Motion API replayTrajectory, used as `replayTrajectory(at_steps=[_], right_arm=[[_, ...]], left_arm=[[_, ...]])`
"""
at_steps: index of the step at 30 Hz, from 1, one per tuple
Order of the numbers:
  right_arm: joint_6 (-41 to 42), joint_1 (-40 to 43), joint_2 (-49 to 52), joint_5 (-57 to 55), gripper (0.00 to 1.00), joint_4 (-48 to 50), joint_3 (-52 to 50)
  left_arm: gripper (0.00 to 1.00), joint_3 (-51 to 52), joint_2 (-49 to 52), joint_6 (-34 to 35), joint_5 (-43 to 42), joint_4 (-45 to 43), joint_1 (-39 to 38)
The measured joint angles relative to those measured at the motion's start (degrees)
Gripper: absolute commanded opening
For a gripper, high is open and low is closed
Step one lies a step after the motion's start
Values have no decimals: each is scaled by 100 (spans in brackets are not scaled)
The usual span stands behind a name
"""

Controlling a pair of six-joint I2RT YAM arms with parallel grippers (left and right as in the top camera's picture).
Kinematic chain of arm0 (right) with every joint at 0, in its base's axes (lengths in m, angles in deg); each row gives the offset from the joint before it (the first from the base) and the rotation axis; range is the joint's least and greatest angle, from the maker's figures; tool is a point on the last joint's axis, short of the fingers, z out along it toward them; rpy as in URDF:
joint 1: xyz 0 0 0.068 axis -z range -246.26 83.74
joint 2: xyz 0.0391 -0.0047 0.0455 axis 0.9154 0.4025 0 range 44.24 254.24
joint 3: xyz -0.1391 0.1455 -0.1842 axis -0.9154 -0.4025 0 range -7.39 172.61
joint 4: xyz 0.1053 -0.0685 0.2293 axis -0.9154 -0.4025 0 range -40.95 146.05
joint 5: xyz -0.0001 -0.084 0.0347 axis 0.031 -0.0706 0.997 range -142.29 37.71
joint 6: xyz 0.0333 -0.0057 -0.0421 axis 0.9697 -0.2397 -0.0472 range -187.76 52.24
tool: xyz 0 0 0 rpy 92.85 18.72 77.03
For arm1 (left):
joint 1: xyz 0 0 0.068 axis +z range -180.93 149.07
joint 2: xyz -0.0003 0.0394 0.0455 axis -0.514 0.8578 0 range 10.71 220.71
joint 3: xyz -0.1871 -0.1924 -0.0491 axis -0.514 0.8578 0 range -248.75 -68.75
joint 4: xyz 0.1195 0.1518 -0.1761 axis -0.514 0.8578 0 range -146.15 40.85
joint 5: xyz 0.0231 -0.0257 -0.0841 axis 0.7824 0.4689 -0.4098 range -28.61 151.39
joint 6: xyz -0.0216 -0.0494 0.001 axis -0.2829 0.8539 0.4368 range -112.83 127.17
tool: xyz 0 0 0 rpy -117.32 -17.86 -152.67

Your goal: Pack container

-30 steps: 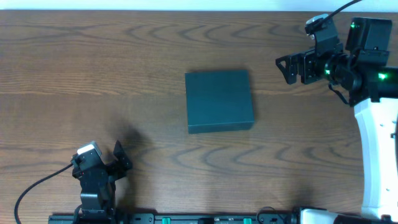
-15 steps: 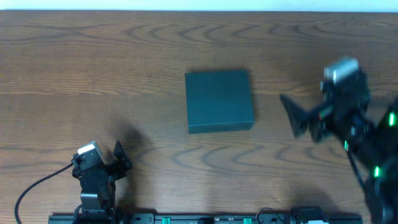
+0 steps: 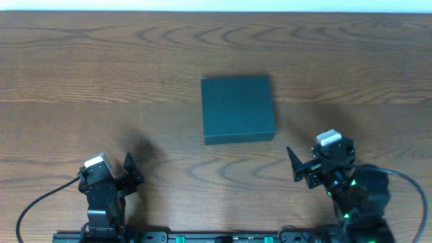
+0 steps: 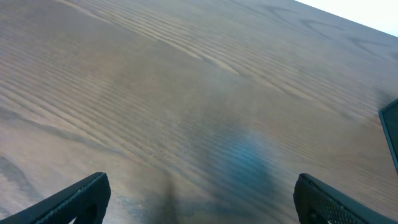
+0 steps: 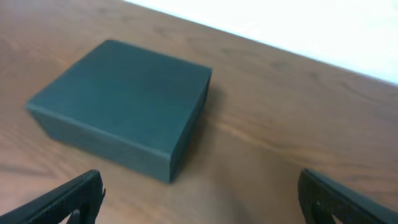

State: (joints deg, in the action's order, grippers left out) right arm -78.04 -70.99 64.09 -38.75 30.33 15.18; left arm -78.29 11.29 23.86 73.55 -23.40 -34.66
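The container is seated mid-scene, lid closed. The left gripper and right gripper are held apart, empty, at the near edge. The container may be pushed aside if its flap is missed.

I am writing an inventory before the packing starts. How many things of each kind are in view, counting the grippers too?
Dark teal cardboard box, lid shut: 1
Grippers, jaws open: 2 (left gripper, right gripper)
Total: 3
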Motion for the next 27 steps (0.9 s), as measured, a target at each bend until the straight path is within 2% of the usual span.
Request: replayTrajectory(at_steps=[5, 9, 15, 27], right_arm=[[422, 0, -892, -140, 99, 380, -1150], [590, 0, -1320, -162, 99, 389, -1532], [686, -2, -1860, -201, 99, 448, -1563], [697, -2, -1904, -203, 99, 450, -1563]], left_arm=[[95, 0, 0, 0, 0, 2, 0], [95, 0, 0, 0, 0, 2, 0], [95, 0, 0, 0, 0, 2, 0], [95, 0, 0, 0, 0, 2, 0]])
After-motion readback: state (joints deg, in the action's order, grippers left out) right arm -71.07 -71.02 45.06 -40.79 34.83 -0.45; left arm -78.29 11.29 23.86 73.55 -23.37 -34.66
